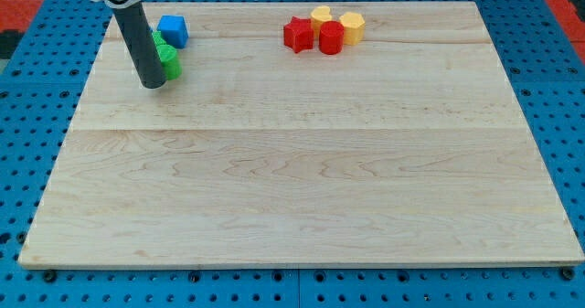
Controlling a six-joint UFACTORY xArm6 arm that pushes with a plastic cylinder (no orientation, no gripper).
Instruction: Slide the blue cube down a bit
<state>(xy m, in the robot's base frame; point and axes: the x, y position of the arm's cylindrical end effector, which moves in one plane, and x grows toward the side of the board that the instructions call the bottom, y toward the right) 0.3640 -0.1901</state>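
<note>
Blue perforated sheeting (37,116) surrounds a pale wooden board (302,180) that fills most of the view; red sections show at both top corners, cut off by the frame. No writing, brand or label is legible anywhere.

All positions below are given relative to the blue cube (173,30), which sits near the board's top-left corner.

- Dark rod: enters from the view's top, its upper mount cut off by the frame edge. It stands to the left of and below the blue cube. My tip (153,84) rests on the board below-left of the cube, not touching it. No fingers are fitted; the arm ends in this rod only.
- Green blocks (168,59): directly below the blue cube, close to it, partly hidden behind the rod. Two can be seen, the nearer one a cylinder.
- Far right of the blue cube, at about the same height, a tight cluster: a red star-like block (297,34), a red cylinder-like block (331,38), a yellow block (321,15) partly hidden behind the red pair, and a yellow hexagonal block (353,26).
</note>
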